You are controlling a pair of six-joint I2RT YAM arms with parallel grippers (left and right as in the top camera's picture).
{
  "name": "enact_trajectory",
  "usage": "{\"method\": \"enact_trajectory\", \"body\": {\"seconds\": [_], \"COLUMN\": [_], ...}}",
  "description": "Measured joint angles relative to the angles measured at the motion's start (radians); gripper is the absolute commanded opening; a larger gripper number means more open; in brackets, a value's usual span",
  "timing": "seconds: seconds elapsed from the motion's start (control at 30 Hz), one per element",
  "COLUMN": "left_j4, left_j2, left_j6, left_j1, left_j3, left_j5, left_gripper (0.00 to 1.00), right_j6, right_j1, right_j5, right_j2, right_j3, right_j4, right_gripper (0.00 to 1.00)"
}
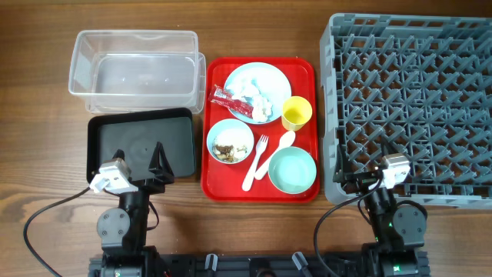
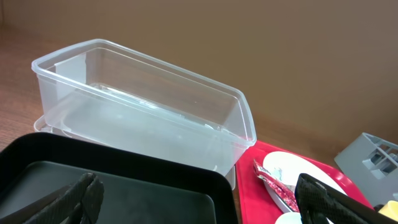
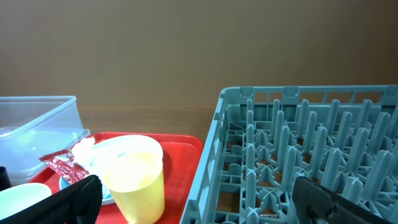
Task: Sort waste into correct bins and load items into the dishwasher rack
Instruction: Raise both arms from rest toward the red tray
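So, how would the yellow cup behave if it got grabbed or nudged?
The yellow cup looks small, plastic and empty, so probably light. It stands upright on the red tray, so a sideways push might tip it; being round, it could then roll.

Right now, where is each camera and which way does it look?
Overhead: above the table, facing down on the red tray; left arm and right arm show.
Left wrist: on left arm, facing clear tub; left gripper shows.
Right wrist: on right arm, facing rack, yellow cup; right gripper shows.
Wrist views share the red wrapper.
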Motion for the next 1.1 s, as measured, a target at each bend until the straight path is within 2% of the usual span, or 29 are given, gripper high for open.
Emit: {"method": "enact_trajectory", "body": {"seconds": [0.6, 0.73, 1.0, 1.1], "left_j4": [0.000, 0.000, 0.000, -0.025], "left_j2": [0.000, 0.000, 0.000, 0.011], "left_j6": [0.000, 0.000, 0.000, 0.000], "left_j1": [0.000, 0.000, 0.000, 0.000], "left_j3": [0.000, 0.000, 0.000, 0.013], "left_j5": [0.000, 0.000, -0.004, -0.007], "left_gripper": [1.00, 1.00, 1.00, 1.00], "right_j6": [0.008, 0.009, 0.009, 0.027], "right_j1": [0.000, 0.000, 0.000, 0.000], "right_j5": [0.000, 0.000, 0.000, 0.000], "right_j2": [0.021, 0.024, 0.132, 0.243], "right_j3": [0.000, 0.003, 0.108, 0.209], "right_j4": [0.000, -0.058, -0.124, -0.214], "right_gripper": [1.00, 1.00, 1.00, 1.00]}}
